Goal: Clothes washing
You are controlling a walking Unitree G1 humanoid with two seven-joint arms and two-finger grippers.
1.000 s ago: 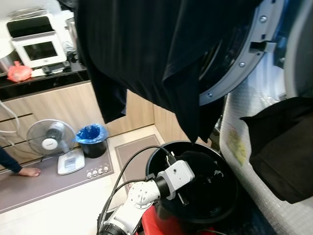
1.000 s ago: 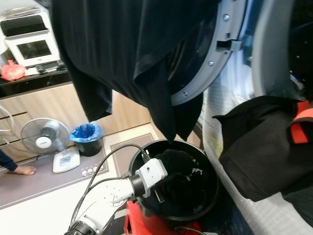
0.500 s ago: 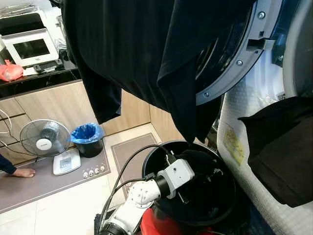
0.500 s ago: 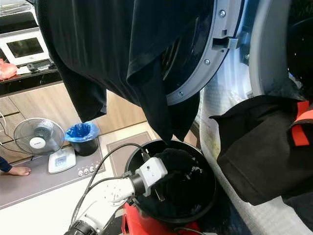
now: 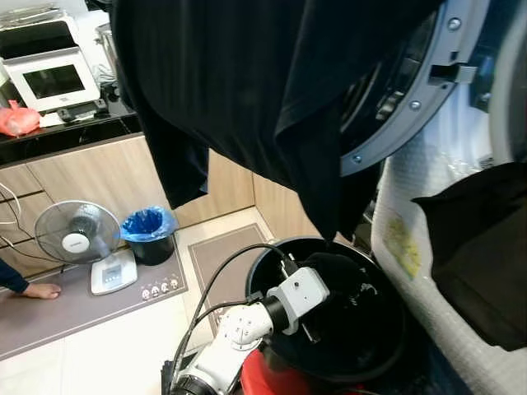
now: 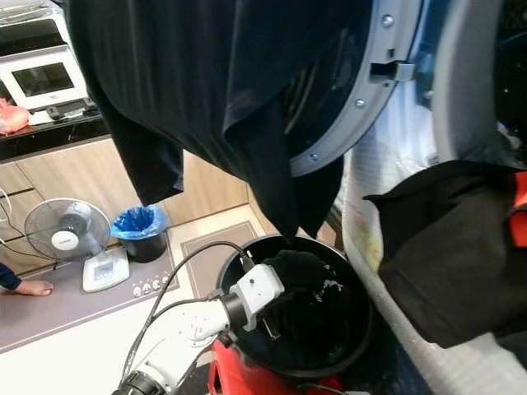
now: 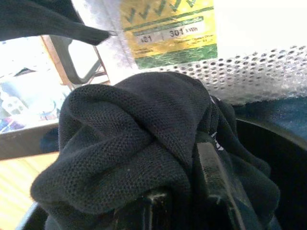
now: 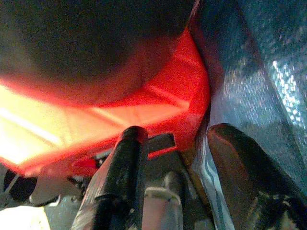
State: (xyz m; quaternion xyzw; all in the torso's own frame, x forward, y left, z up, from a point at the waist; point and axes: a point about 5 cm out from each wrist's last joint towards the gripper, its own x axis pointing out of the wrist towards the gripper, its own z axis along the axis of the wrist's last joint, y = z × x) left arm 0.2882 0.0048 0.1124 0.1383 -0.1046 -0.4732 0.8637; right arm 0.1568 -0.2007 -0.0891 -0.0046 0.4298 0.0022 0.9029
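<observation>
A black mesh garment lies bunched in a round black bucket at my feet. My left gripper reaches into the bucket and is shut on that garment, whose folds wrap its fingers. A large black garment hangs down across the top of the eye views, its tip just above the bucket. Behind it stands the open washing machine door. Another black garment hangs out of the machine on the right. My right gripper is low beside a red surface and bubble wrap, fingers apart.
On the floor to the left stand a fan and a blue-lined bin. A person's foot shows at the left edge. A white oven sits on the counter. Bubble wrap covers the machine's front.
The view has shifted slightly. My left gripper stays in the bucket, still holding the mesh garment.
</observation>
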